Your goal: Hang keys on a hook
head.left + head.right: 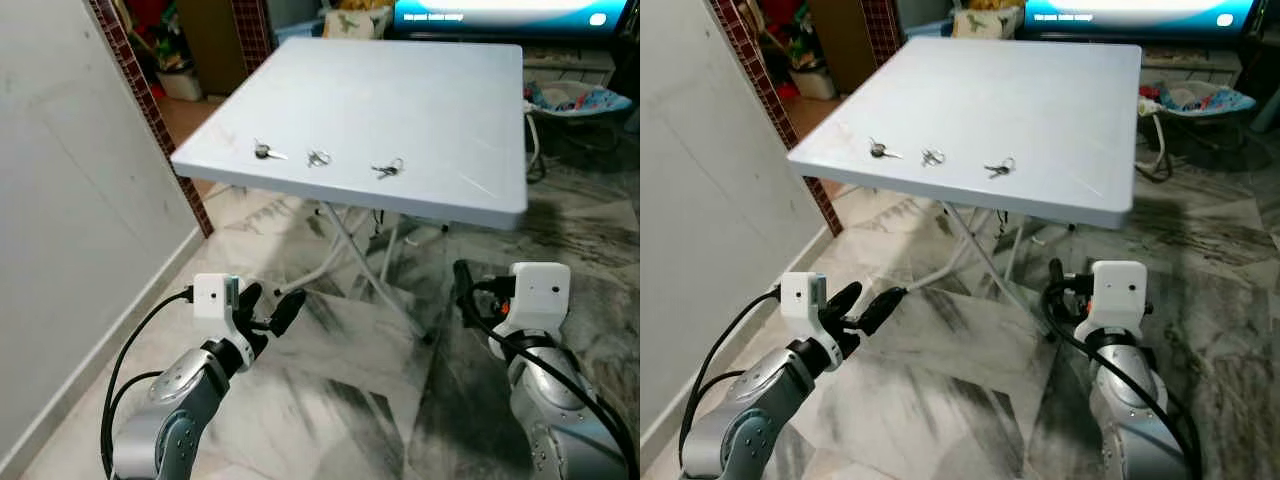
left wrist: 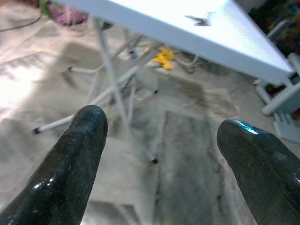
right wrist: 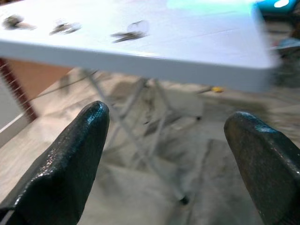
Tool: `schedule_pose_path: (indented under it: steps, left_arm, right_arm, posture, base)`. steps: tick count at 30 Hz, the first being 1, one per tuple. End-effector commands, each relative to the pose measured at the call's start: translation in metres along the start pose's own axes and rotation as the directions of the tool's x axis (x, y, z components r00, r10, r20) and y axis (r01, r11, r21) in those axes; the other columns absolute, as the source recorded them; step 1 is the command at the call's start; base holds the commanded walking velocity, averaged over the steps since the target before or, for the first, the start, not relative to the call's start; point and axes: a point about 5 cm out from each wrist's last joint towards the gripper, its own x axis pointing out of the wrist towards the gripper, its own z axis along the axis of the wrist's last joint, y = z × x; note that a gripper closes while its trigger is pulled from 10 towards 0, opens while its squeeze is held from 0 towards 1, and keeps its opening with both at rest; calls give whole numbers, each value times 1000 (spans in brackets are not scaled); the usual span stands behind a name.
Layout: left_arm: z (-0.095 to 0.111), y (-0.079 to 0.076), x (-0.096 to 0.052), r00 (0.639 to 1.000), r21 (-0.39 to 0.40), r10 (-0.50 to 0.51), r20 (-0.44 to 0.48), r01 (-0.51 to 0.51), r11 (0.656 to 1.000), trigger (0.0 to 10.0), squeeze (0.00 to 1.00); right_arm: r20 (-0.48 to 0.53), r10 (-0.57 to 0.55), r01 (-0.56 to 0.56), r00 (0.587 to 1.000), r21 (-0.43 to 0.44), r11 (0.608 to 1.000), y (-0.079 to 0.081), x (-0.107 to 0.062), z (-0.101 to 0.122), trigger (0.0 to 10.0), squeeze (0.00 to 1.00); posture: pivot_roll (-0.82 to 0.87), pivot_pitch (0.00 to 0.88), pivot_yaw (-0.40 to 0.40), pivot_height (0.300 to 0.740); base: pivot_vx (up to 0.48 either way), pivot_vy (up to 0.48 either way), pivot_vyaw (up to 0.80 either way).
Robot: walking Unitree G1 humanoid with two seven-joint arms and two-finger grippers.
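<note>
White table point(image 1: 420, 110), three key sets point(image 1: 387, 168) in a row across

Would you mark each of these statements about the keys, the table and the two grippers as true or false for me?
1. Three sets of keys lie in a row near the front edge of the white table. True.
2. The left gripper holds a set of keys. False: it is open and empty, low in front of the table.
3. The right gripper is open. True.
4. The table stands on carpet. False: the floor is marbled tile.
5. A wall stands to the robot's left. True.
</note>
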Motion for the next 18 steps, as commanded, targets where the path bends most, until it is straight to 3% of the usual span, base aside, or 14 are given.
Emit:
schedule_pose_path:
  steps: [1,9,18]
  left_arm:
    - [2,7,-3,1000,6,26,-5,-26,1000,10000,0]
    - [1,7,-2,999,14,29,-15,-28,1000,10000,0]
    - [0,5,0,1000,16,20,-17,-20,1000,10000,0]
  right_arm:
    - [20,23,-23,1000,-13,1000,4,-1,5,10000,0]
    - [26,25,-24,999,-32,999,5,1,6,10000,0]
    - [22,13,-12,1000,-33,999,2,4,8,10000,0]
  posture:
    - [-92,119,81,740]
    - [-97,128,91,740]
    - [-107,127,85,740]
  base:
    - [341,337,0]
    - [360,269,0]
    - [0,0,0]
